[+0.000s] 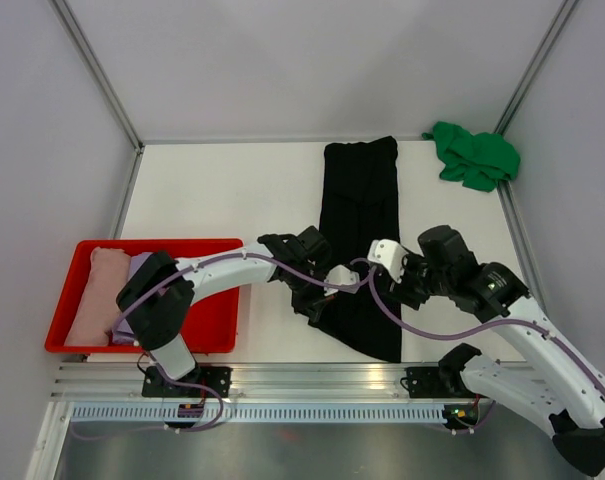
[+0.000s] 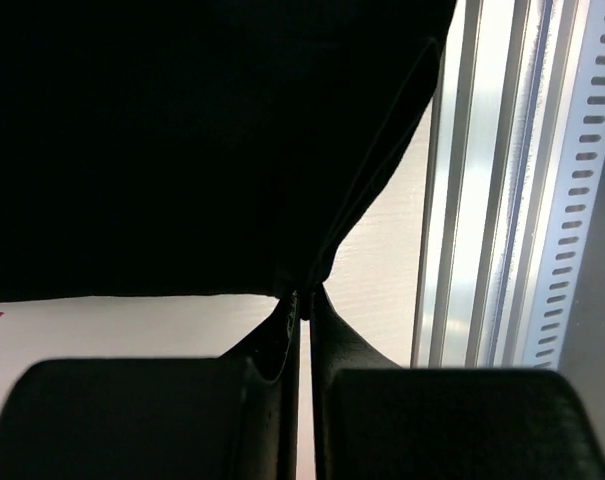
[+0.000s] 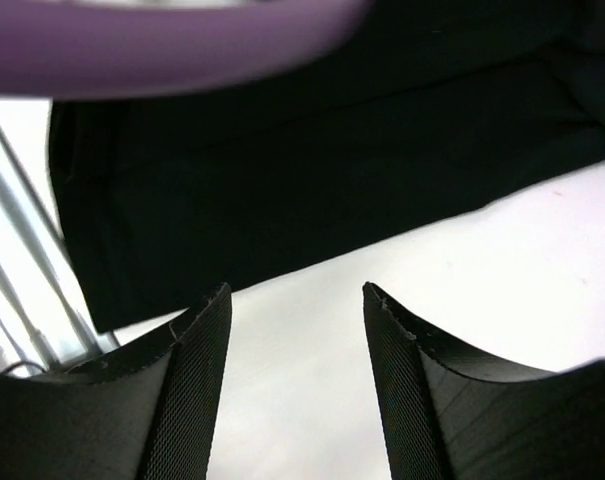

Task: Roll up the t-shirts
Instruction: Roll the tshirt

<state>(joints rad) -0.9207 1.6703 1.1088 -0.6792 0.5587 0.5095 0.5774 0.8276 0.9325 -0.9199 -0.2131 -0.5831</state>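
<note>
At six o'clock on the black cloth t-shirt [image 1: 360, 200], left gripper [image 2: 304, 296] clamps its edge; right gripper [image 3: 297, 292] open, empty; we risk a one-sided, skewed roll.

A red plastic tray [image 1: 218, 322] is set at the near left of the white table [image 1: 232, 190]. An aluminium rail [image 1: 312, 378] is fixed along the near edge, with a slotted strip [image 1: 312, 411] beside it. The table is enclosed by pale grey walls [image 1: 312, 60].

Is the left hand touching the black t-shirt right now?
Touching. The left wrist view shows the left hand shut, pinching the black t-shirt at its edge.
</note>
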